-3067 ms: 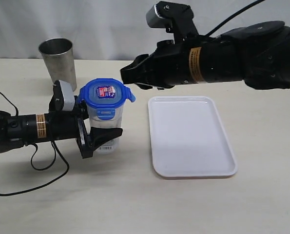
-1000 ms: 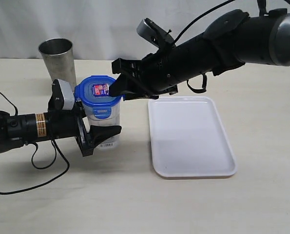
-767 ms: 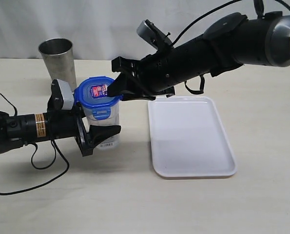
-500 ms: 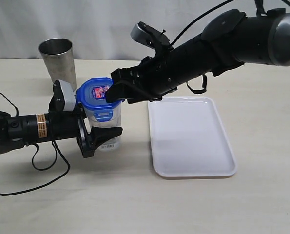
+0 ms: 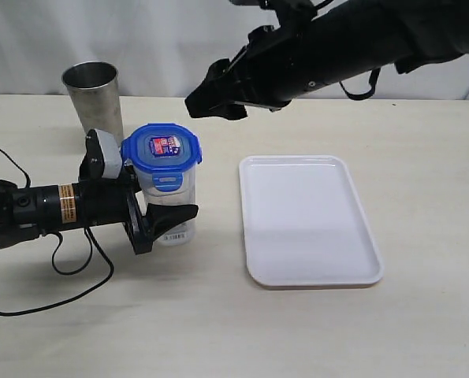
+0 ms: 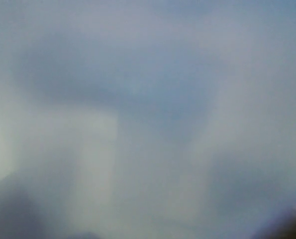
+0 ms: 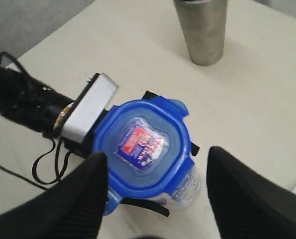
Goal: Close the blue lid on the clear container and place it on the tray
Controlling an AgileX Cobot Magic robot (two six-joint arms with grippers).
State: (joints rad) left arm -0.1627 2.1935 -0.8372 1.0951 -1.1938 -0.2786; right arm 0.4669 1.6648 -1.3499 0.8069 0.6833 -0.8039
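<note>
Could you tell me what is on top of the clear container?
The blue lid covers the clear container. Its rim is hidden beneath the lid, so whether it is sealed cannot be judged.

The right tool [image 7: 157, 154] hangs with its fingers [image 7: 78, 199] spread wide over the blue lid [image 7: 144, 149], which sits on the clear container [image 7: 185, 185]. A steel cup [image 7: 203, 30] stands well apart on the counter [image 7: 247, 99].

The left arm [image 5: 53, 203] lies low and level along the counter [image 5: 218, 315], reaching in from the left. The left gripper [image 5: 173, 206] has its fingers [image 5: 171, 216] clamped on either side of the clear container [image 5: 184, 193]. The right arm [image 5: 352, 47] slants down from the upper right. The right gripper [image 5: 202, 98] hangs high, fingers [image 7: 83, 199] spread wide, holding nothing.
</note>
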